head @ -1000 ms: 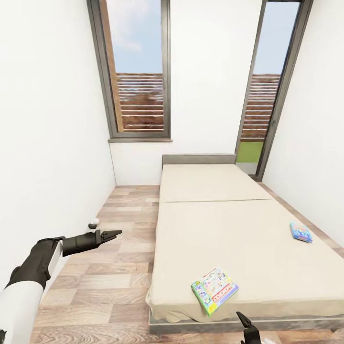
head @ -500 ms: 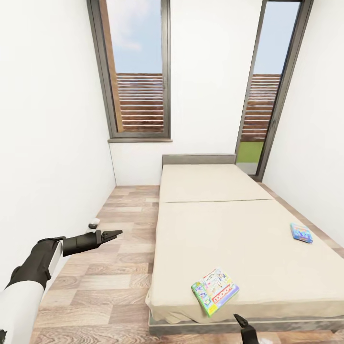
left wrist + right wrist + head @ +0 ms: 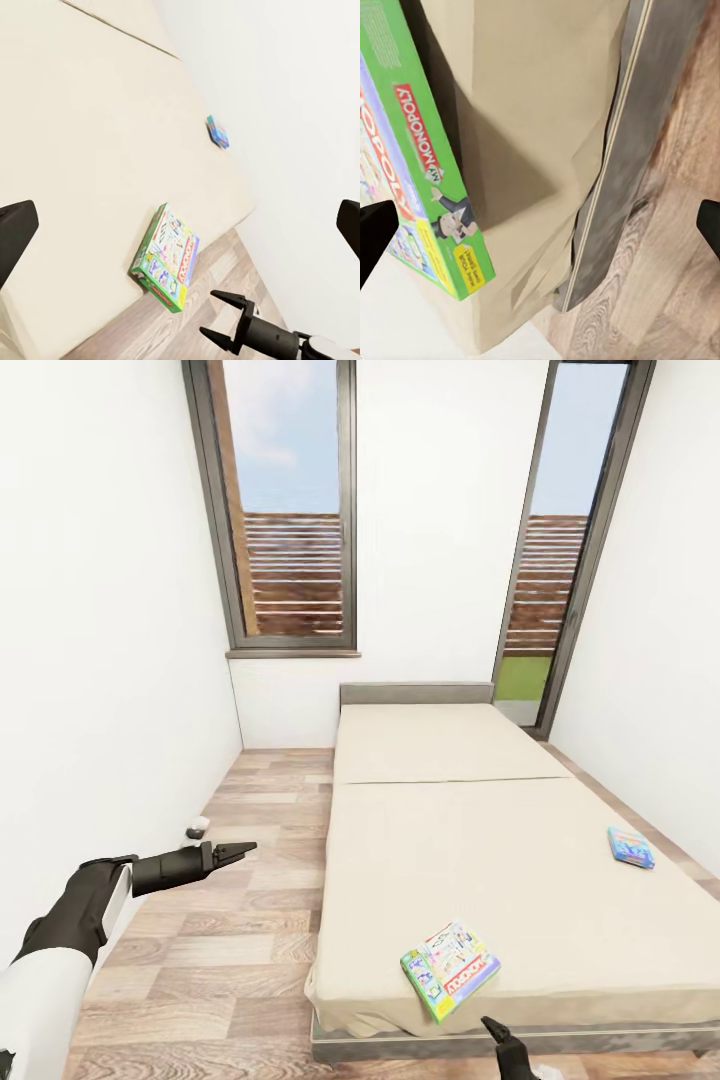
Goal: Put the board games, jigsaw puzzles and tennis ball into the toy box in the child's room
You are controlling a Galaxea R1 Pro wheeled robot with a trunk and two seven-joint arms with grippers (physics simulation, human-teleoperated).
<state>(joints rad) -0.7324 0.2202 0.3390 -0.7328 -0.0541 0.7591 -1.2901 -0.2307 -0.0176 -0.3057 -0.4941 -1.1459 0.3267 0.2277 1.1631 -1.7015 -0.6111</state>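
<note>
Two board games lie on the beige bed (image 3: 440,830). A white-green Monopoly box (image 3: 450,968) sits at the near corner of the mattress, slightly over the edge. A smaller blue box (image 3: 630,847) rests near the right edge. My left gripper (image 3: 238,850) hangs open above the wood floor, left of the bed. My right gripper (image 3: 208,313) is open, low in front of the bed's near edge, just right of and below the Monopoly box (image 3: 427,187). In the left wrist view the Monopoly box (image 3: 166,255) and the blue box (image 3: 218,132) both show. The toy box, table, jigsaw puzzles and tennis ball are out of view.
A white wall runs close along my left side. A small white and dark part of my left wrist shows in front of that wall. A tall window (image 3: 290,510) and a glass door (image 3: 560,560) are at the far end. The grey bed frame (image 3: 607,172) edges the mattress.
My right gripper has shifted a little to the left below the bed's near edge. The left arm and both boxes have stayed put.
</note>
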